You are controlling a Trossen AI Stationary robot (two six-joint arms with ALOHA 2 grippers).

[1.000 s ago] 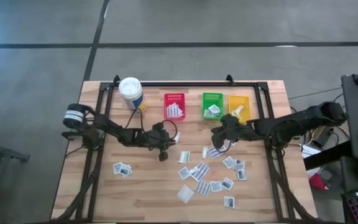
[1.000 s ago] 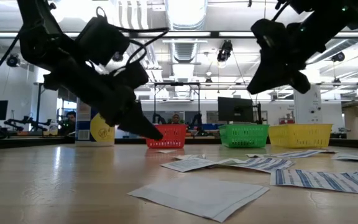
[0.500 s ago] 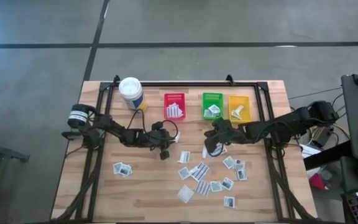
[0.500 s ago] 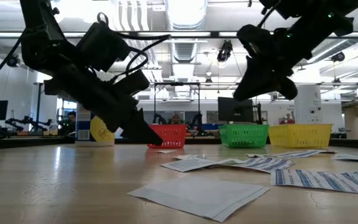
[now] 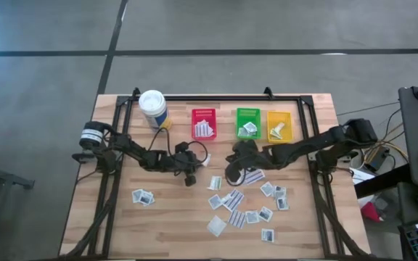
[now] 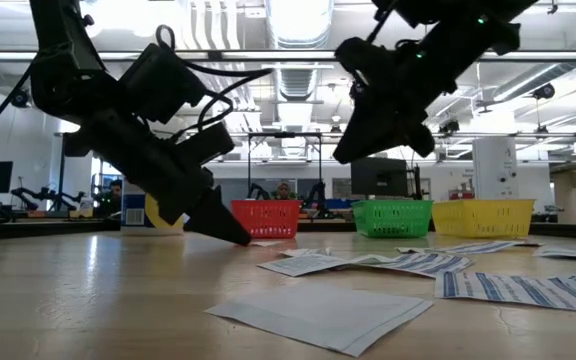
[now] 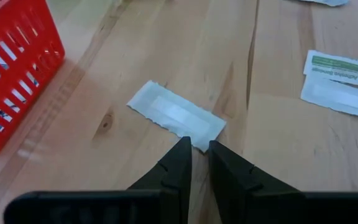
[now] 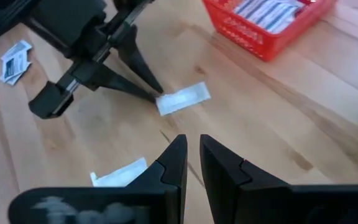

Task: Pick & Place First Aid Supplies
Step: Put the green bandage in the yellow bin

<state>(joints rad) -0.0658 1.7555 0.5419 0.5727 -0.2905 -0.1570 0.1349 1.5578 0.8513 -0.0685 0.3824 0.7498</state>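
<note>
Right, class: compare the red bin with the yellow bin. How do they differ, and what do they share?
The red bin stands at the left end of the row; the yellow bin stands at the right end, with the green bin between them. The red bin holds a stack of blue-striped white packets covering most of its floor; the yellow bin holds fewer. Both are small, open-topped plastic bins.

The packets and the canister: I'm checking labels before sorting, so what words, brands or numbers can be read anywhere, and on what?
No text can be read anywhere.
Green-striped packet: a line of print on the stripe, too blurred to read.
Plain white packet at the left gripper: no print.
Canister: yellow label with a dark round sign, unreadable.
Scattered packets: dark-blue prints, too small.
</note>
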